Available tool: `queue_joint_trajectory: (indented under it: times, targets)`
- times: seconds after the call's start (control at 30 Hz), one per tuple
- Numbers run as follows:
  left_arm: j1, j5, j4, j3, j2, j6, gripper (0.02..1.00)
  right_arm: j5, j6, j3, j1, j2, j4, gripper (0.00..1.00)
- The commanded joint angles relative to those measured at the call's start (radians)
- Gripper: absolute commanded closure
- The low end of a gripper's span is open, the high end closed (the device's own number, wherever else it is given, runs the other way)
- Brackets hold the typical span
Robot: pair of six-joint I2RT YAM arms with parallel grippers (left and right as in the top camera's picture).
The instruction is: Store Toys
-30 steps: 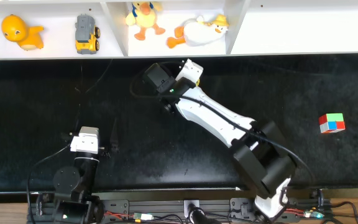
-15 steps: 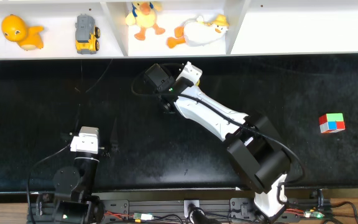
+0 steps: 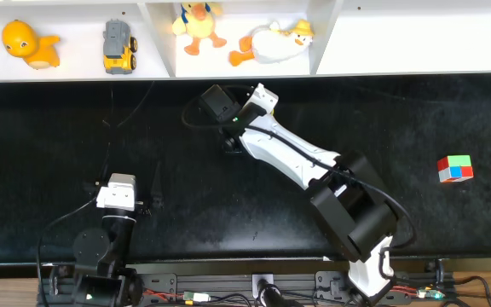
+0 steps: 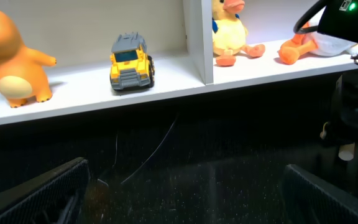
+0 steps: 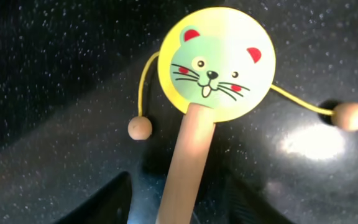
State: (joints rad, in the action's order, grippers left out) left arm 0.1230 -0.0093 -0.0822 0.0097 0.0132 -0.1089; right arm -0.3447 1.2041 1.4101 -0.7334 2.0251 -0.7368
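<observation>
A wooden rattle drum (image 5: pixel 215 59) with a green cat face, a long handle (image 5: pixel 185 168) and two beads on yellow strings lies on the black table. My right gripper (image 5: pixel 178 182) is right over it, closing, its fingers on either side of the handle with small gaps. In the top view the right gripper (image 3: pixel 231 136) is left of centre, near the white shelf (image 3: pixel 228 70). My left gripper (image 4: pixel 185 199) is open and holds nothing, raised above the table's left side. A coloured cube (image 3: pixel 454 169) sits far right.
The shelf's compartments hold an orange figure (image 3: pixel 28 43), a yellow truck (image 3: pixel 119 47), a yellow duck plush (image 3: pixel 199 26) and a white goose plush (image 3: pixel 271 43). Thin cables (image 3: pixel 113 111) cross the table at left. The right compartment (image 3: pixel 416 34) has free room.
The right arm's elbow has swung left and its gripper has lowered slightly. The left arm has stayed put.
</observation>
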Motion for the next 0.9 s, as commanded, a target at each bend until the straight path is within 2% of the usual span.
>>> queue_joint_trajectory:
  times: [0.03, 0.2, 0.33, 0.63, 0.77, 0.9]
  targets:
    - [0.005, -0.008, -0.003, -0.002, -0.011, -0.018, 0.020, 0.005, 0.008, 0.015, 0.003, 0.015, -0.003, 0.711]
    - [0.005, -0.008, -0.003, -0.002, -0.011, -0.018, 0.020, 0.005, 0.008, 0.015, 0.004, 0.015, -0.021, 0.812]
    - [0.005, -0.008, -0.003, -0.002, -0.011, -0.018, 0.020, 0.004, 0.008, 0.014, 0.004, 0.015, -0.055, 0.849]
    - [0.005, -0.008, -0.003, -0.002, -0.011, -0.018, 0.020, 0.002, -0.014, -0.003, -0.006, -0.021, -0.158, 0.877]
    - [0.005, -0.008, -0.003, -0.002, -0.011, -0.018, 0.020, -0.042, -0.063, -0.048, -0.005, -0.116, -0.198, 0.853]
    - [0.005, -0.008, -0.003, -0.002, -0.011, -0.018, 0.020, -0.086, -0.067, -0.180, 0.001, -0.267, -0.193, 0.809]
